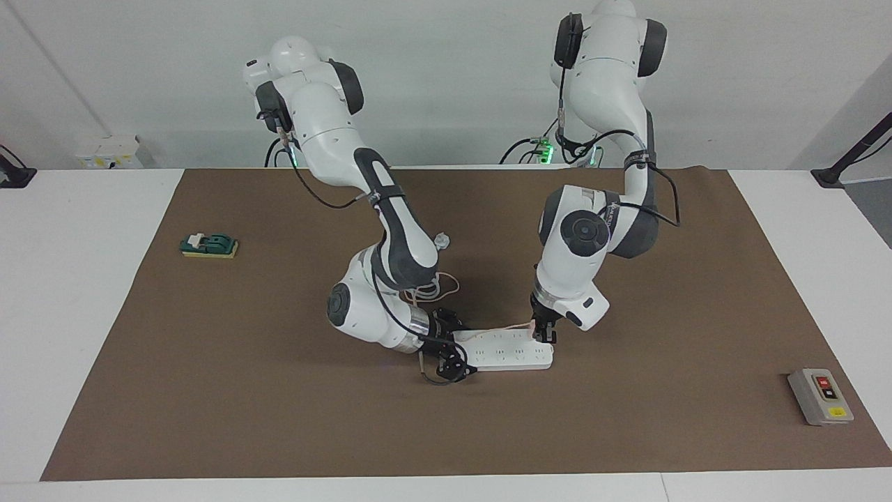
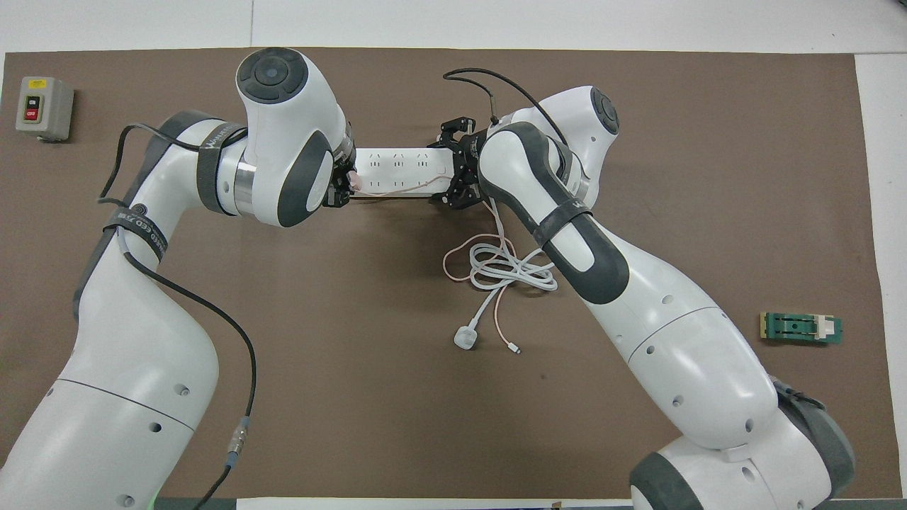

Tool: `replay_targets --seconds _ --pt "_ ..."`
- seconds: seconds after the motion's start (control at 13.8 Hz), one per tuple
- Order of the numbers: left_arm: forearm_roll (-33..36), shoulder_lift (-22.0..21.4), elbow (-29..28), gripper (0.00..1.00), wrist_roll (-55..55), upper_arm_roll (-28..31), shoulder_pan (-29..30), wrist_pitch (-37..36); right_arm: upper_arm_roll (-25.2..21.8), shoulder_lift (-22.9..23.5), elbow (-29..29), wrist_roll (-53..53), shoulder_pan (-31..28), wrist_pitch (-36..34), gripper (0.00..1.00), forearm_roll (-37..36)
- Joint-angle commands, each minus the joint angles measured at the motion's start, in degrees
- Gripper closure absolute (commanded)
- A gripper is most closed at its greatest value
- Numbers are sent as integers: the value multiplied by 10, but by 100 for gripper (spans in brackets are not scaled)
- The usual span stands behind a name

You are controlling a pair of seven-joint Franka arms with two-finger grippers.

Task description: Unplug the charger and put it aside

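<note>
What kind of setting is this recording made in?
Likely a robotics lab bench: a plain white table under a brown mat, and small test props laid out, a power strip and a switch box.
</note>
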Motion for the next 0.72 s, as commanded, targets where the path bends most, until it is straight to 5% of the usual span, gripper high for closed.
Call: replay_targets --seconds 0.0,0.36,0.43,0.58,0.65 --pt "7 -79 -29 100 23 6 -3 -86 2 12 -4 -34 10 38 52 -7" --pt "6 -93 -34 100 58 6 0 -99 2 12 -4 -33 9 36 47 -6" --pt "6 -96 -36 100 103 6 6 -110 2 11 -3 -33 7 31 40 -6" --pt "6 -110 -36 100 216 6 28 -137 2 9 -3 -25 4 27 0 -6" --pt "6 -115 -38 100 263 6 42 -146 2 6 -2 -18 3 25 0 -7"
